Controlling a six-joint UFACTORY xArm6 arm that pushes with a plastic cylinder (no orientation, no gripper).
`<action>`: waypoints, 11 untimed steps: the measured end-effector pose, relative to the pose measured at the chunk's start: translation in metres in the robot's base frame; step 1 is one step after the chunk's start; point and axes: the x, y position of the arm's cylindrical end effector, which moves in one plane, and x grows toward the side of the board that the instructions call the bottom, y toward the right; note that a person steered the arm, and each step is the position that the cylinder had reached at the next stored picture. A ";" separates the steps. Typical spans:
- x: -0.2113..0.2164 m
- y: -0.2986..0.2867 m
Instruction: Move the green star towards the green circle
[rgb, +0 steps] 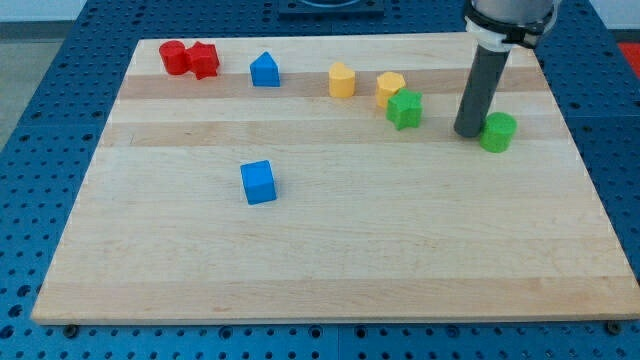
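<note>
The green star (405, 109) lies at the view's upper right, touching a yellow block (389, 88) on its upper left. The green circle (497, 132) lies further to the view's right. My tip (467, 131) rests on the board just left of the green circle, close to or touching it, and to the right of the green star with a gap between them.
A second yellow block (342, 80) lies left of the first. A blue house-shaped block (265, 70) and two red blocks (189, 59) lie along the view's top left. A blue cube (258, 183) lies left of centre. The wooden board (330, 250) sits on a blue perforated table.
</note>
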 end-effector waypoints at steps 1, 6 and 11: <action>0.001 -0.023; -0.056 -0.109; -0.039 -0.067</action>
